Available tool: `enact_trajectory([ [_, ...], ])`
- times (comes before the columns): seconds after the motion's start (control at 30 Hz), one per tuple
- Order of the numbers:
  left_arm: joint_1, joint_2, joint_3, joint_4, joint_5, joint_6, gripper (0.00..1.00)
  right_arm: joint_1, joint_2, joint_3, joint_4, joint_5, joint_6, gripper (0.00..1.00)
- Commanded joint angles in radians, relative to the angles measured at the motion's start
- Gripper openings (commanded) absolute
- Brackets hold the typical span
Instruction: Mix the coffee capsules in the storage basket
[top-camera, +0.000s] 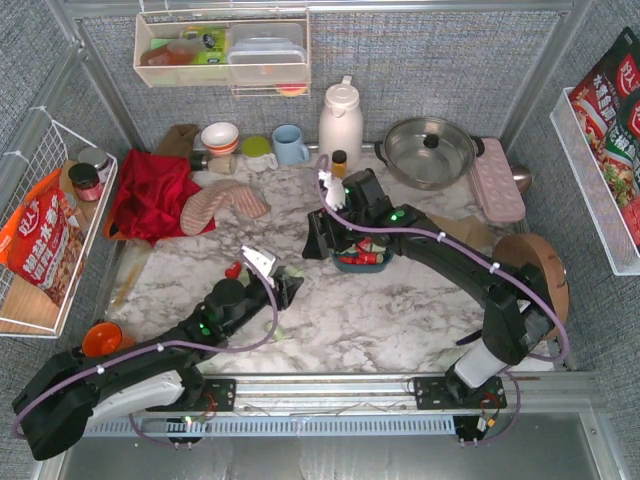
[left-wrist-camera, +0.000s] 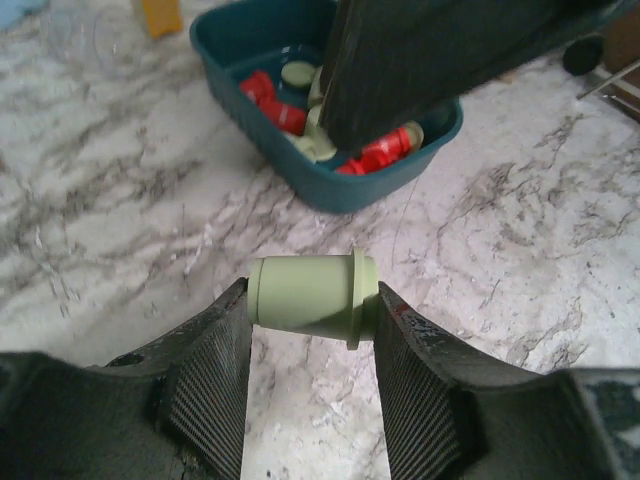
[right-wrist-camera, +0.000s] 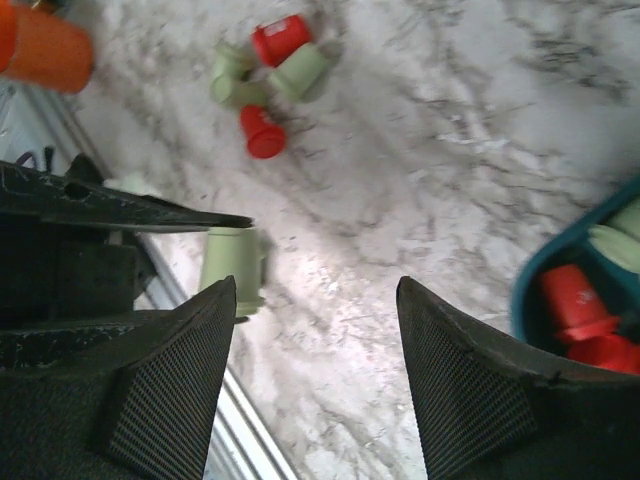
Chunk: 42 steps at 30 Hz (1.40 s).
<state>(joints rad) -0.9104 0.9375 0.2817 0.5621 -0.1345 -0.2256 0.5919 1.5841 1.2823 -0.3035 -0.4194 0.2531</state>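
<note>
The teal storage basket (top-camera: 352, 266) sits mid-table and holds red and mint green capsules (left-wrist-camera: 385, 150). It also shows in the left wrist view (left-wrist-camera: 335, 192) and at the right edge of the right wrist view (right-wrist-camera: 525, 295). My left gripper (top-camera: 288, 287) is shut on a mint green capsule (left-wrist-camera: 305, 292), held sideways well above the marble, a short way in front of the basket. My right gripper (right-wrist-camera: 315, 290) is open and empty, hovering at the basket's left end (top-camera: 318, 238). Several loose red and green capsules (right-wrist-camera: 268, 75) lie on the table beyond the left gripper.
A red cloth (top-camera: 150, 195) and a mitt (top-camera: 215, 205) lie at back left. Cups (top-camera: 290, 143), a white jug (top-camera: 340, 120), a steel pot (top-camera: 430, 150) and a pink tray (top-camera: 497, 180) line the back. An orange cup (top-camera: 100, 338) stands near the front left.
</note>
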Motion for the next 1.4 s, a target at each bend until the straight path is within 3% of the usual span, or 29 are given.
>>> enact_trajectory([
  [0.0, -0.008, -0.011, -0.004, 0.132, 0.060, 0.144, 0.42, 0.037, -0.001, 0.000, -0.012, -0.120, 0.014, 0.69],
  [0.37, -0.046, 0.006, 0.009, 0.142, 0.077, 0.191, 0.42, 0.096, 0.048, 0.004, -0.011, -0.145, 0.016, 0.68],
  [0.53, -0.058, 0.012, 0.016, 0.139, 0.039, 0.199, 0.43, 0.106, 0.057, -0.008, -0.006, -0.152, 0.029, 0.58],
  [0.6, -0.059, 0.015, 0.017, 0.135, 0.022, 0.199, 0.44, 0.107, 0.059, -0.013, -0.003, -0.153, 0.037, 0.48],
  [0.8, -0.061, 0.020, 0.029, 0.089, -0.009, 0.170, 0.67, 0.098, 0.055, -0.026, 0.021, -0.115, 0.064, 0.23],
  [0.83, -0.061, 0.015, 0.030, 0.072, -0.022, 0.159, 0.74, 0.094, 0.052, -0.034, 0.032, -0.105, 0.071, 0.19],
  [0.87, -0.061, 0.008, 0.030, 0.049, -0.035, 0.146, 0.94, 0.086, 0.049, -0.039, 0.045, -0.092, 0.081, 0.16],
  [0.97, -0.061, -0.035, 0.034, -0.059, -0.071, 0.080, 0.99, 0.051, 0.036, -0.060, 0.080, -0.021, 0.098, 0.07],
  [1.23, -0.068, -0.270, 0.010, -0.506, -0.091, -0.184, 0.99, -0.067, 0.023, -0.033, 0.053, 0.491, -0.053, 0.07],
  [1.3, -0.095, -0.306, -0.007, -0.570, -0.122, -0.232, 0.99, -0.099, 0.058, -0.003, 0.053, 0.580, -0.086, 0.12],
  [1.37, -0.115, -0.309, -0.013, -0.590, -0.116, -0.258, 0.99, -0.132, 0.118, 0.039, 0.038, 0.615, -0.099, 0.24],
])
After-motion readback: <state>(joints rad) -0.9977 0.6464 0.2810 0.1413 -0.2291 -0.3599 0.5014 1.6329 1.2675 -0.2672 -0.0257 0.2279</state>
